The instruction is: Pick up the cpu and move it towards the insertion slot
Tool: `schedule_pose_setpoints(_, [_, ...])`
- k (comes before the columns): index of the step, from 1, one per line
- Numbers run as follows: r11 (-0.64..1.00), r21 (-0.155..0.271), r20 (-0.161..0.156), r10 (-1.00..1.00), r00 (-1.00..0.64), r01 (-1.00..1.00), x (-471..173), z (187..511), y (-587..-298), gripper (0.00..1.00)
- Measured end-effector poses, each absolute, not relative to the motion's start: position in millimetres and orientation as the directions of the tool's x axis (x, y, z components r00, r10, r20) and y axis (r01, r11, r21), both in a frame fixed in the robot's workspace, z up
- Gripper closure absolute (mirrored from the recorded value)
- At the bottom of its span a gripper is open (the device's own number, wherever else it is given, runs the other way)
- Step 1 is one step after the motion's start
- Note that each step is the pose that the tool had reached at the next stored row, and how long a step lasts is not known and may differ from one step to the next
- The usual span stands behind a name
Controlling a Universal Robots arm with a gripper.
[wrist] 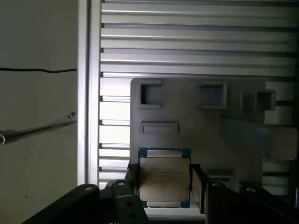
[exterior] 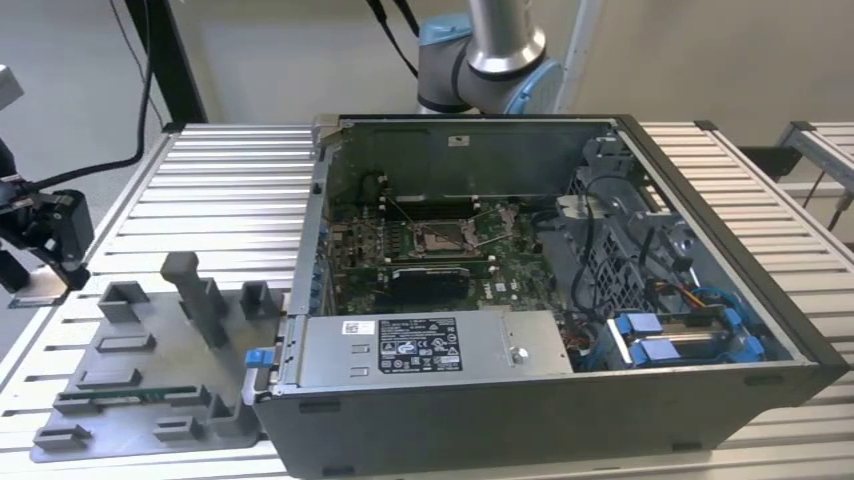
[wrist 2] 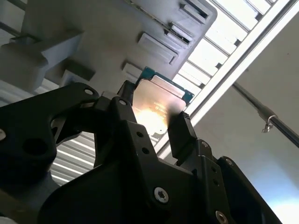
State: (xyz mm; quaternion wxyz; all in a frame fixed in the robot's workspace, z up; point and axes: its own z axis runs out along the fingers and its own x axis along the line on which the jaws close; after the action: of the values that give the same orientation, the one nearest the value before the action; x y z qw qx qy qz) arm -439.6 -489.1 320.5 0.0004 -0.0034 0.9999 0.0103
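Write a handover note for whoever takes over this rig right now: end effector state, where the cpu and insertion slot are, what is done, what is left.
End effector: shut on the cpu, fingers on two opposite edges.
Cpu: appears lifted off the grey parts tray, at the exterior view's left.
Insertion slot: on the board inside the open computer case.
Done: pick-up. Left: the cpu is not yet near the slot.

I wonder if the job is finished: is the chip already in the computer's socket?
No, in the first wrist view the chip is clamped in the gripper over the grey tray.
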Motion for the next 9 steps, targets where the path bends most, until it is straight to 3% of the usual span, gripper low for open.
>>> schedule_pose_setpoints(9, [1.000, 0.021, -0.001, -0.007, -1.000, -0.007, -439.6, 338.6, -489.1, 1.00])
